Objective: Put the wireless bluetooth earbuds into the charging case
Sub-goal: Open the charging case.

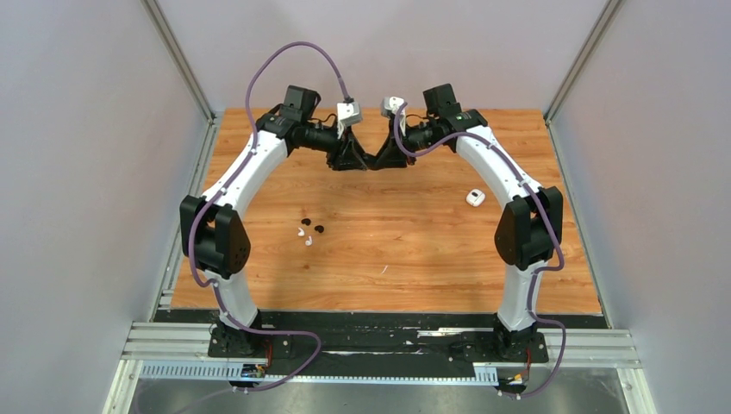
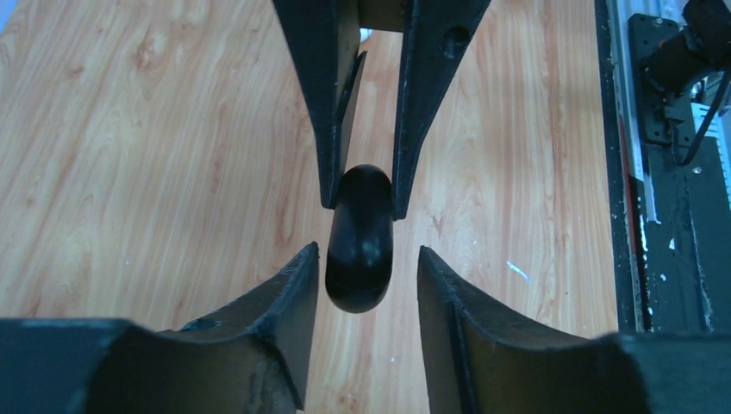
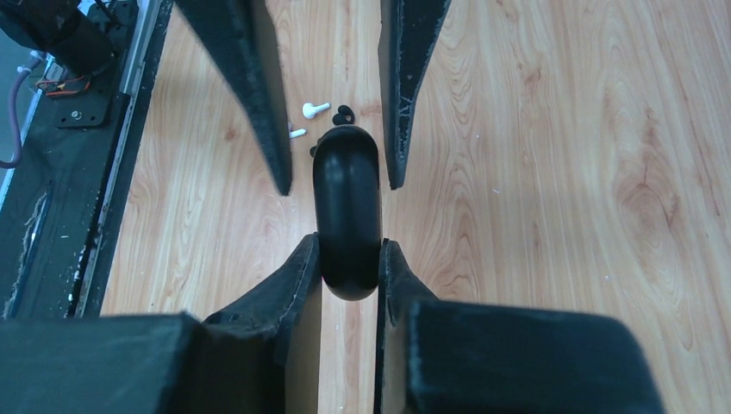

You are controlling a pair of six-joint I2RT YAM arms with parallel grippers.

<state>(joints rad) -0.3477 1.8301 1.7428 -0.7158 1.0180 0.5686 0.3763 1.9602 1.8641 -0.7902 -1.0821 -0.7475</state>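
Right gripper (image 3: 349, 250) fingers sit closest to the right wrist camera. They are squeezed onto the black charging case (image 3: 346, 194), one on each side. Left gripper (image 2: 366, 259) jaws are apart, one on each side of the same case. There is a little gap both ways, so they touch nothing. From above, both grippers meet at 12 o'clock on the table (image 1: 414, 259), and the case looks lifted off the wood.

The earbuds (image 1: 319, 229), two black and two white, lie in a small bunch on the wood toward 9 o'clock, well apart from the case. A small white case (image 1: 475, 197) lies at 3 o'clock.

What could go wrong? I think the black case is smooth and round, and only one gripper pinches it, so it could slip, spin or drop. If the left arm pulls away crooked, a finger could bump the case and knock it loose. I cannot tell if the lid is open. The earbuds are so tiny that a finger could flick them away, or a white one could end up in the black case
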